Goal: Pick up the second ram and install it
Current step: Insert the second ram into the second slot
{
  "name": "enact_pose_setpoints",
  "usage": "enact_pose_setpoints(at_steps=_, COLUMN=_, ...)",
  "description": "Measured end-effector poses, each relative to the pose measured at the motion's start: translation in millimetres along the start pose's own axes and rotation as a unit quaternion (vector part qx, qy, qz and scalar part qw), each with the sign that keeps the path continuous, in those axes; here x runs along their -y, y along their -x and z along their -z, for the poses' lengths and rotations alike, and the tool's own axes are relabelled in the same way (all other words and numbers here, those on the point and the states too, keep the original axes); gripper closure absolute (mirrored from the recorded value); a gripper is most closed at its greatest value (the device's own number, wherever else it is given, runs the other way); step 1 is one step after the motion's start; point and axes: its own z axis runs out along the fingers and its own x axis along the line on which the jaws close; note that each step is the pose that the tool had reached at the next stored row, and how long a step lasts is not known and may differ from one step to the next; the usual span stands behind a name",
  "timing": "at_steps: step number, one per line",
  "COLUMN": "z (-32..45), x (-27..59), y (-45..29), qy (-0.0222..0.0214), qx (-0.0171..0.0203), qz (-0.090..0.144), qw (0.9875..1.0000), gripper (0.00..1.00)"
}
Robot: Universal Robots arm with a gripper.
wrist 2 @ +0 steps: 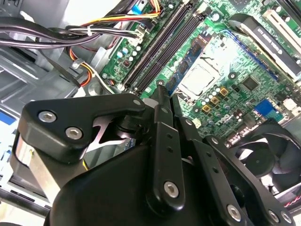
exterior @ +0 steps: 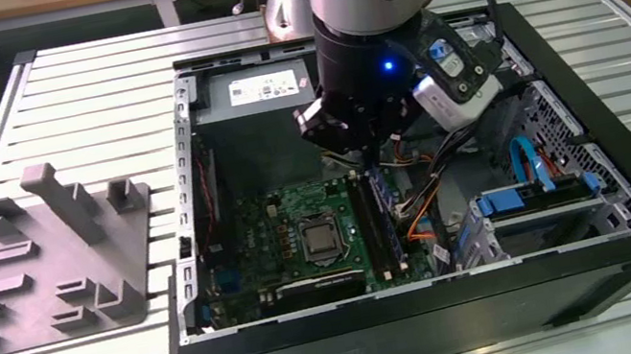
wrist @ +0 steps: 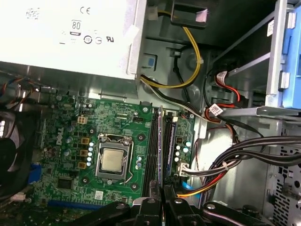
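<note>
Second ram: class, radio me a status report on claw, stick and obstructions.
Claw shut on the second ram. Stick edge-on, lined up along the memory slots. Cables beside, not across the slots.

- A white label [wrist: 70, 28] with dark print and certification marks sits on the grey power supply box [wrist: 117, 61].
- White lettering [wrist: 60, 136] stands on the green motherboard [wrist: 70, 113].

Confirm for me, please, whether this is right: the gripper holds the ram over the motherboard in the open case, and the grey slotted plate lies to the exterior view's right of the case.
Not quite. In the exterior view the grey slotted plate lies to the exterior view's left of the case, not right. The gripper does hold the ram over the motherboard.
</note>
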Motion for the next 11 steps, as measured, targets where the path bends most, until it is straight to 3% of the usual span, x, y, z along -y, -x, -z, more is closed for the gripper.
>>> enact_pose_setpoints(at_steps=11, z=0.0, x=0.0, y=0.0, qy=-0.0015, qx=0.0009, qz=-0.029, qw=0.9996, gripper=0.86)
